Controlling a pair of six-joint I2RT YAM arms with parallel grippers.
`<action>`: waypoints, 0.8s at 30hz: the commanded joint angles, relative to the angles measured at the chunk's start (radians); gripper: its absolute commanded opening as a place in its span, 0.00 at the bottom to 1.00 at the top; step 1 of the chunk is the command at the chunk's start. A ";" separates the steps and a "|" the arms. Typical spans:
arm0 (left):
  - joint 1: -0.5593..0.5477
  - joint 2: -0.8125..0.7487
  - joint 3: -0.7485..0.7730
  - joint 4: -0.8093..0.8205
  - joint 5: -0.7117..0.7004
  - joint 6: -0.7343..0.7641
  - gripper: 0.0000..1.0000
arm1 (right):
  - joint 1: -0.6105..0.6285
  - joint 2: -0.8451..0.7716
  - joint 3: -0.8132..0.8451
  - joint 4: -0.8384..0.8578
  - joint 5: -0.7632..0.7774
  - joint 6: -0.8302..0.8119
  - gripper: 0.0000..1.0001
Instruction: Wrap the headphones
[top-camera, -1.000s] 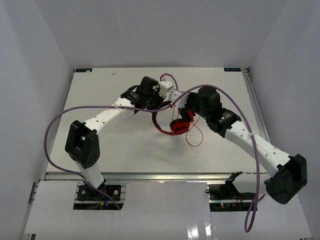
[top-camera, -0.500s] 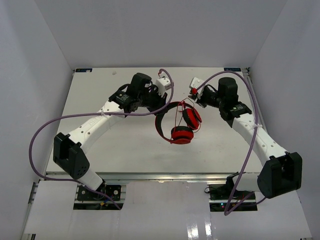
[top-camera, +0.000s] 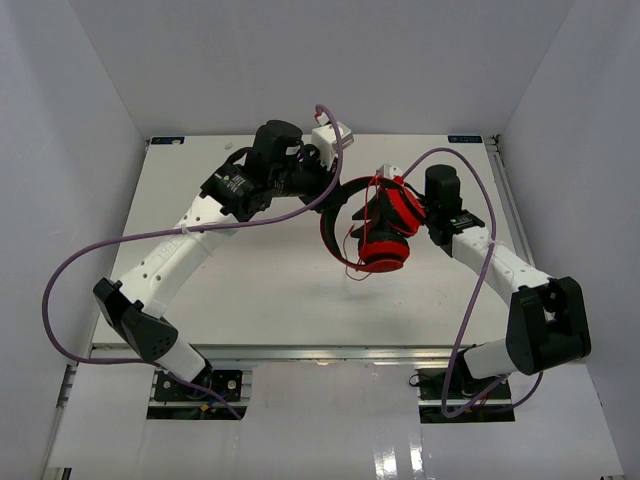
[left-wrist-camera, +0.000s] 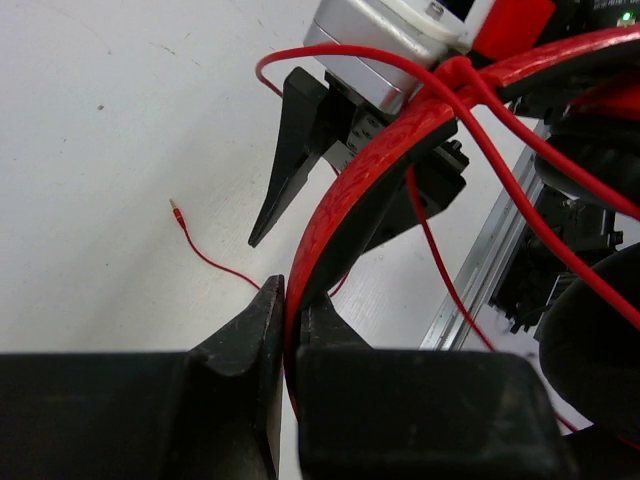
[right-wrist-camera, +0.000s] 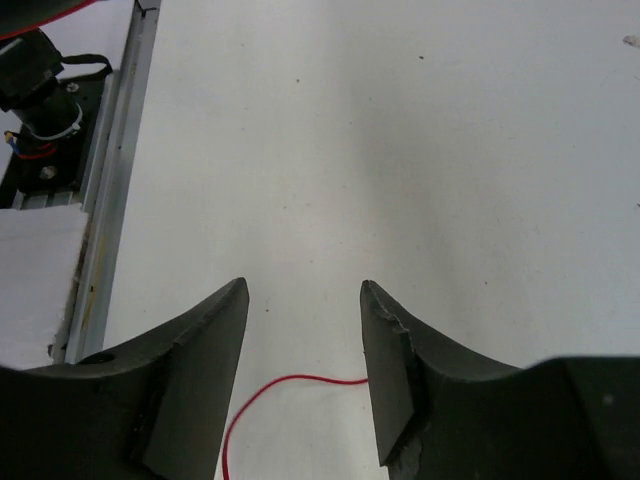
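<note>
Seeing the headphones (top-camera: 395, 215) hoisted clear of the worktop (top-camera: 250, 285), hanging over its middle, a bit toward the far right. Pinched by the left fingers (left-wrist-camera: 240, 350), clamped fully shut on the red headband (left-wrist-camera: 350, 200), squeezed right between the two black tips in the left wrist view. Coming at the headphones from their left side in the top view.

Can make out both round ear cups (top-camera: 383, 255) dangling at the right side of the headphones, bunched close together.

Got the thin red cable (left-wrist-camera: 460, 72) looped over the headband, several strands crossing in one bunch. Trailing down from there to the worktop below the headphones, ending in the little plug (left-wrist-camera: 172, 204) lying flat.

As for the right fingers (right-wrist-camera: 195, 350): spread well apart and holding nothing. Just bare worktop and a curl of cable showing between them in the right wrist view. Parked under the headphones, showing inside the headband's loop in the top view, with one black finger poking out behind the band in the left wrist view. Can't tell whether touching the band or not.
</note>
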 joint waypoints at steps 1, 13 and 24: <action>-0.007 -0.037 0.080 0.040 0.001 -0.085 0.00 | 0.029 0.024 -0.053 0.162 -0.051 0.137 0.56; -0.007 -0.060 0.247 0.031 -0.226 -0.142 0.00 | 0.028 -0.008 -0.162 0.215 -0.164 0.124 0.52; 0.011 -0.064 0.162 0.022 -0.342 -0.127 0.00 | 0.054 0.080 0.225 -1.467 -0.257 -1.422 0.75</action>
